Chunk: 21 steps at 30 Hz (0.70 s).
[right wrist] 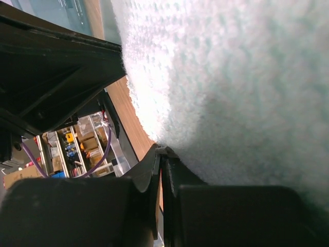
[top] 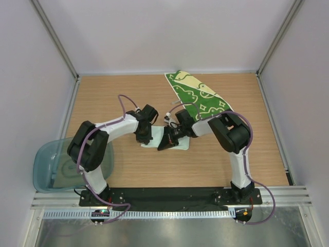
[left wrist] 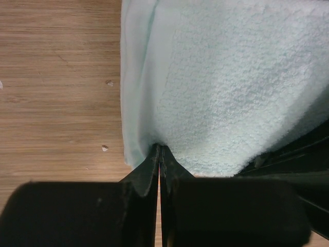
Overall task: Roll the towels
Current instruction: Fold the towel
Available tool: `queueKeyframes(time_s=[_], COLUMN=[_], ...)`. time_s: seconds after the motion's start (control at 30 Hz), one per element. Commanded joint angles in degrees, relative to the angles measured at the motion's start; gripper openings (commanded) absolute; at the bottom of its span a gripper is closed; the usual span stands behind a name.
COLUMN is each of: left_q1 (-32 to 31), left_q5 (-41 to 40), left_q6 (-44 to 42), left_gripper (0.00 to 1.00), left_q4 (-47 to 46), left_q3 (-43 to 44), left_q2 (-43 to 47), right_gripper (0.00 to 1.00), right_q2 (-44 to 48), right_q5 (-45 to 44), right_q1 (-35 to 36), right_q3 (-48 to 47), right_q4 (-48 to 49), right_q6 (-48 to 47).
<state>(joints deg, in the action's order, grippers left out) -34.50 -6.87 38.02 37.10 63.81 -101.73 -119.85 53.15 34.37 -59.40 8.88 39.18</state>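
At about 8 o'clock, nearest the arm bases, the translucent bin [top: 41, 164] sits at the left edge of the table [top: 267, 159]. At the centre lies the pale mint towel [top: 183, 145], a small layered patch. The left gripper [left wrist: 159, 153] has its jaws pressed together on the cloth's edge, and the right gripper [right wrist: 160, 154] pinches it likewise. Farther off, toward 1 o'clock, the green patterned towel [top: 198, 98] lies spread flat, reaching the back wall.
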Motion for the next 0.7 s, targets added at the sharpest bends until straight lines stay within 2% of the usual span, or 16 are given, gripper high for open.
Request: queueKeyframes(time_s=[0.0, 0.13, 0.3, 0.47, 0.67], left_q1=[1.28, 2.68, 4.79, 4.88, 5.23], left_q5=[-1.56, -2.0, -3.06, -3.5, -4.38], left_q6=[-1.37, -2.16, -2.95, -3.04, -3.22], left_gripper=[0.0, 0.0, 0.0, 0.0, 0.0], left_q4=[-2.38, -2.21, -1.77, -1.51, -1.24], left_q3=[-2.46, -3.16, -3.78, -3.43, -3.08], left_q2=[-1.01, -0.66, -0.83, -1.54, -1.63], right_gripper=[0.07, 0.06, 0.06, 0.06, 0.06], right_q2=[-1.08, -1.61, 3.2, 9.19, 11.05], right_q5=[-0.32, -0.23, -1.19, -6.02, -8.76], right_q1=[-0.27, -1.06, -4.56, -8.17, -13.45], right_q3=[1.21, 3.75, 10.16, 13.95, 19.93], right_q4=[3.33, 3.86, 5.97, -1.04, -1.42], right_q6=[-1.29, -2.26, -1.47, -3.58, -3.23])
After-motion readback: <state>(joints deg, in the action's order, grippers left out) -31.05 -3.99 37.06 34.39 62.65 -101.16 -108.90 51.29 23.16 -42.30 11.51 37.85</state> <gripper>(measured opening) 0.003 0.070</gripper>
